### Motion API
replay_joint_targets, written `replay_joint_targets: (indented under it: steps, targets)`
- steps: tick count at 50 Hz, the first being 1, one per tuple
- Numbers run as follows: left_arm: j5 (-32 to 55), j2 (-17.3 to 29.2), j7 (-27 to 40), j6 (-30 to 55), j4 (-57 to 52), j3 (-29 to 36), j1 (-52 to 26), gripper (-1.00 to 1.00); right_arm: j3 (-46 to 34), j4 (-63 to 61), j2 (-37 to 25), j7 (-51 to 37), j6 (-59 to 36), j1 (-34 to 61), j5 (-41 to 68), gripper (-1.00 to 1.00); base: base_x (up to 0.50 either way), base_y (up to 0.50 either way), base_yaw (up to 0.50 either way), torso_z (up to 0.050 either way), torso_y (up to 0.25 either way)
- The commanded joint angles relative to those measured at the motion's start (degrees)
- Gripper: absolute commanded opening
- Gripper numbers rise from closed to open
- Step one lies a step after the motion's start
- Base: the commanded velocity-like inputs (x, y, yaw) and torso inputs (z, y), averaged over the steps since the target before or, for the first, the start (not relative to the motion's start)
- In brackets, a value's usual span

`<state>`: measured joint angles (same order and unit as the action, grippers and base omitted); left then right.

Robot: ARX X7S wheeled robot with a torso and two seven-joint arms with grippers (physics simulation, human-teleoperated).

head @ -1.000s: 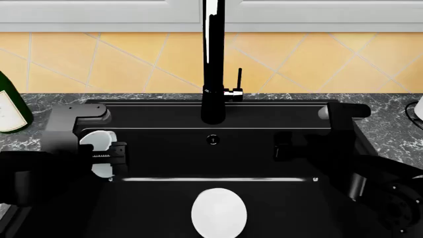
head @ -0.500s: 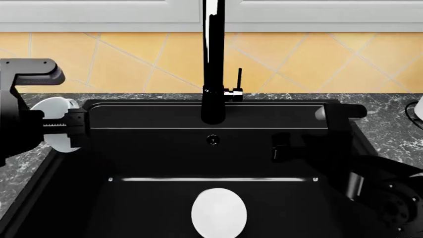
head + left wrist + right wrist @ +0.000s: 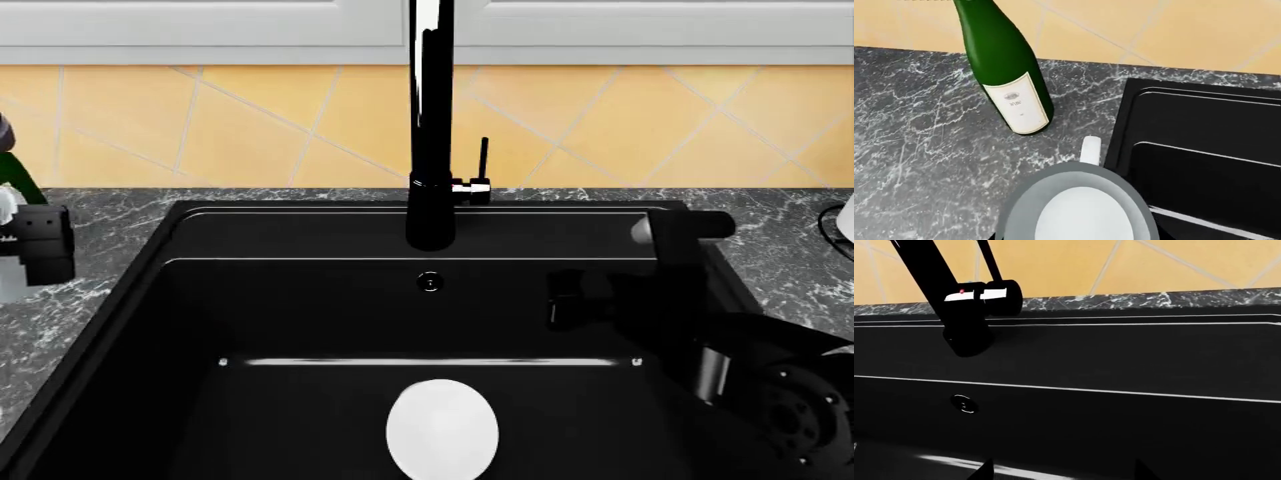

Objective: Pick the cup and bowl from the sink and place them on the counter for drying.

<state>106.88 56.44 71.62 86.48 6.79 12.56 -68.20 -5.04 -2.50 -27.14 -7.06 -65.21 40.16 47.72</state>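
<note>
Over the counter (image 3: 927,150), left fingers (image 3: 1090,150) clasp the translucent cup (image 3: 1077,210); right fingers' state unclear.

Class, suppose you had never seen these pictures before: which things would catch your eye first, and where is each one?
First, the white bowl lying alone low in the black sink, below the tall faucet. Next, the green wine bottle standing upright on the marble counter left of the sink. Close to it, the left wrist view looks down into the cup over the counter, by the sink's edge.
</note>
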Motion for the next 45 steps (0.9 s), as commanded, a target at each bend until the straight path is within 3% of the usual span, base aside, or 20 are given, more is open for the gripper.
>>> replay_joint_targets:
  steps: [1, 6, 13, 18, 26, 36, 45]
  targets:
    - [5.88, 8.11, 3.43, -1.84, -3.53, 0.4, 3.81, -1.0, -0.53, 0.17, 0.1, -0.01, -0.02, 0.01, 0.14, 1.0, 0.0, 0.0, 0.0, 0.0, 0.0]
    - [8.83, 14.96, 2.5, -4.07, -5.78, -3.13, 10.83, -1.0, -0.98, 1.05, 0.22, 0.52, 0.69, 0.11, -0.19, 1.0, 0.0, 0.0, 0.0, 0.0, 0.0]
    - [8.43, 19.52, -1.56, -9.35, -7.84, -12.25, 25.89, -1.0, -1.57, 0.06, 0.2, 0.43, 0.53, -0.16, -0.03, 1.0, 0.0, 0.0, 0.0, 0.0, 0.0]
    - [8.39, 19.0, -2.34, -11.05, -9.42, -16.62, 33.49, -1.0, -0.95, 0.04, 0.22, 0.14, 0.5, -0.55, 0.42, 1.0, 0.0, 0.0, 0.0, 0.0, 0.0]
    - [7.69, 17.13, -2.43, -12.82, -10.15, -19.92, 39.15, -1.0, -1.0, 0.05, 0.25, 0.11, 0.57, -0.87, 0.67, 1.0, 0.0, 0.0, 0.0, 0.0, 0.0]
    - [3.67, 15.7, -5.68, -12.32, -8.71, -29.45, 48.6, -1.0, -1.33, 0.14, 0.38, -0.01, 0.74, -1.15, 0.73, 1.0, 0.0, 0.0, 0.0, 0.0, 0.0]
    - [3.91, 14.84, -5.24, -12.68, -9.23, -30.92, 50.54, -1.0, -1.52, 0.43, 0.44, 0.03, 1.21, -1.47, 0.68, 1.0, 0.0, 0.0, 0.0, 0.0, 0.001]
